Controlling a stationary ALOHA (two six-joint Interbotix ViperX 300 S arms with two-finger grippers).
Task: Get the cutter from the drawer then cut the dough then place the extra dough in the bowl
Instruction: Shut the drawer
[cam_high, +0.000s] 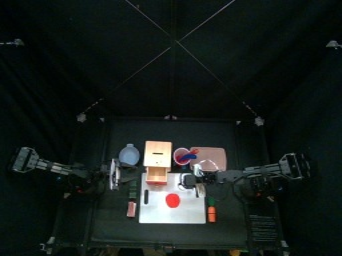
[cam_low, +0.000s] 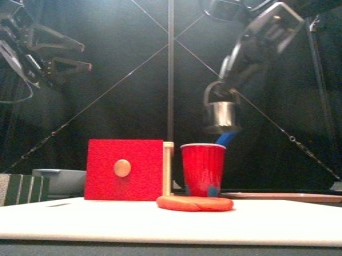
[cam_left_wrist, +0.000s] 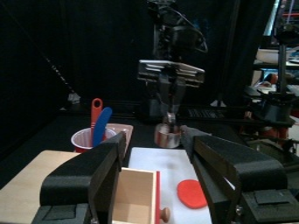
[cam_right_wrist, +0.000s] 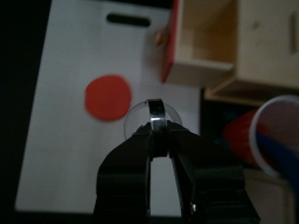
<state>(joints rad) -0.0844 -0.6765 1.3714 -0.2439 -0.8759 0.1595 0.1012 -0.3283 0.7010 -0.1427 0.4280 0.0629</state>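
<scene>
A flat red dough disc (cam_high: 174, 200) lies on the white cutting board (cam_high: 171, 218). My right gripper (cam_right_wrist: 158, 131) is shut on the wire handle of the round metal cutter (cam_right_wrist: 145, 112). It holds the cutter (cam_low: 221, 117) in the air above the board, beside the dough (cam_right_wrist: 108, 94) and apart from it. The wooden box (cam_high: 158, 158) stands behind the board with its red-fronted drawer (cam_right_wrist: 172, 39) pulled out and empty. My left gripper (cam_left_wrist: 152, 140) is open and holds nothing, raised to the left of the box.
The blue-grey bowl (cam_high: 130, 155) sits left of the box. A red cup (cam_low: 203, 168) with a blue and a red knife stands right of it, beside the pink tray (cam_high: 211, 157).
</scene>
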